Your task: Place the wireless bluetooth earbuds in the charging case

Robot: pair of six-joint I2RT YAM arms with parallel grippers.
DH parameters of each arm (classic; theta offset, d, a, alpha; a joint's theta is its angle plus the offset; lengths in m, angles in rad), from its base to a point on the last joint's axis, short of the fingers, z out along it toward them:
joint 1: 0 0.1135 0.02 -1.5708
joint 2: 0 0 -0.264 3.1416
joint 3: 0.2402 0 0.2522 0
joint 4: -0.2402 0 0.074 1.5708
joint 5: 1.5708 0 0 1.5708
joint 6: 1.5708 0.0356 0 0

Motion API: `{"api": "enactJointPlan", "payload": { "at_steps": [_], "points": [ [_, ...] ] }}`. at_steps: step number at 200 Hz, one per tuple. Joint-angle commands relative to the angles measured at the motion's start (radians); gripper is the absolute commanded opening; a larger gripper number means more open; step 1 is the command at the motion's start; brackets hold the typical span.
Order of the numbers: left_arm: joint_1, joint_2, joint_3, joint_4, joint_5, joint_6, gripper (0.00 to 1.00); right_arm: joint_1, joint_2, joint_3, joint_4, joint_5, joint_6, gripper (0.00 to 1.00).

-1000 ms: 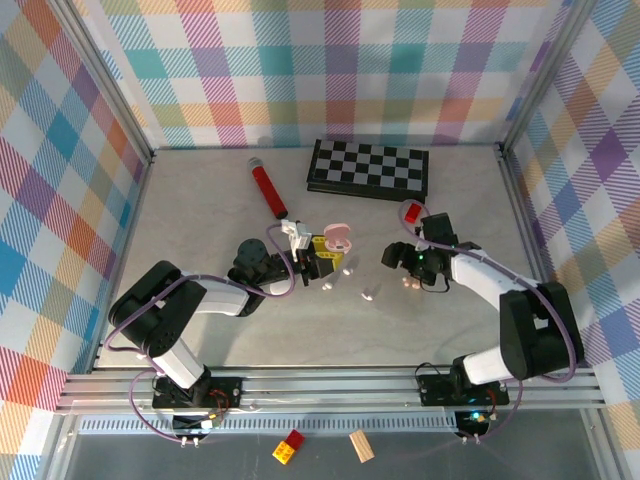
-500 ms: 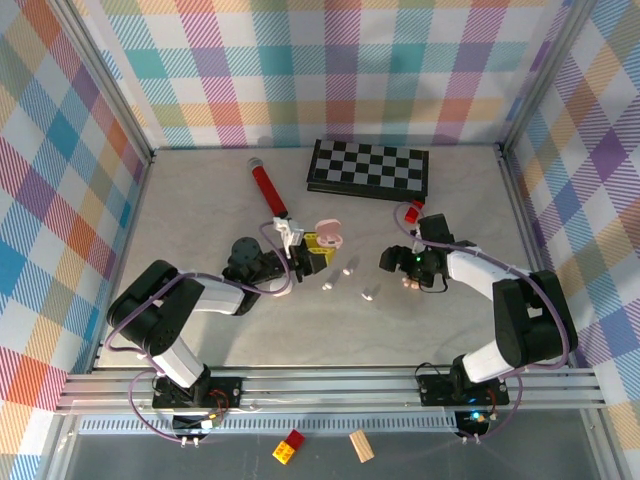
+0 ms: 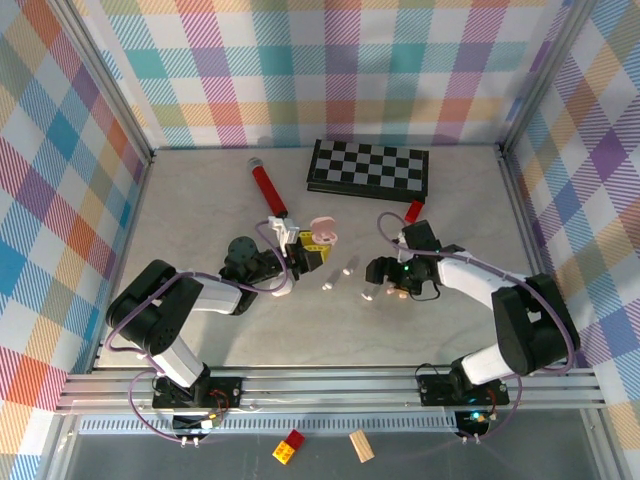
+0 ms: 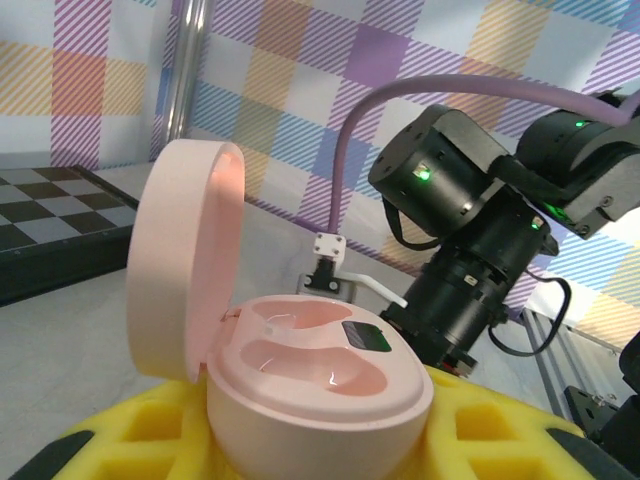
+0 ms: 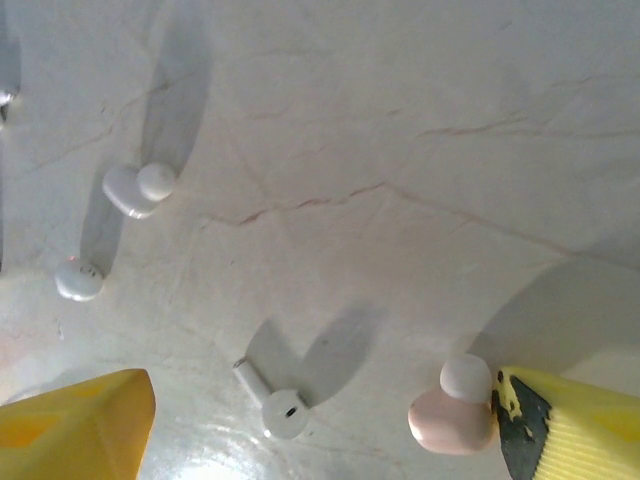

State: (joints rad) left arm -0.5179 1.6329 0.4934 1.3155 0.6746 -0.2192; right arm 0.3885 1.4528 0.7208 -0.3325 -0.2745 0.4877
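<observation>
Gleaming white stemmed earbud (image 5: pixel 272 400) between spread right fingers (image 5: pixel 80 430); left fingers (image 4: pixel 500 440) pinching open pink case (image 4: pixel 310 370).

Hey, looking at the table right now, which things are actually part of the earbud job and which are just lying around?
For the job: pink charging case, white earbuds, pinkish earbud.
Lying about: chessboard, red pen-shaped object, small red block, red-and-yellow block, wooden block.
</observation>
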Motion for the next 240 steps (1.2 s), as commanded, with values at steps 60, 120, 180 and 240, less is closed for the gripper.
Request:
{"api": "enactJointPlan", "payload": {
  "at_steps": [60,120,180,240],
  "points": [
    [0.046,-0.044,-0.032,0.045,-0.001,0.015,0.35,0.012,-0.025,0.040,-0.073,0.118,-0.017,0.88],
    [0.050,-0.041,-0.035,0.045,0.006,0.018,0.35,0.013,0.066,0.064,-0.041,-0.028,-0.042,0.87],
    [0.060,-0.043,-0.033,0.046,0.003,0.020,0.35,0.032,0.029,0.017,-0.077,-0.049,-0.034,0.86],
    [0.078,-0.044,-0.033,0.046,0.002,0.018,0.35,0.051,-0.050,0.007,-0.142,-0.079,-0.042,0.84]
  ]
}}
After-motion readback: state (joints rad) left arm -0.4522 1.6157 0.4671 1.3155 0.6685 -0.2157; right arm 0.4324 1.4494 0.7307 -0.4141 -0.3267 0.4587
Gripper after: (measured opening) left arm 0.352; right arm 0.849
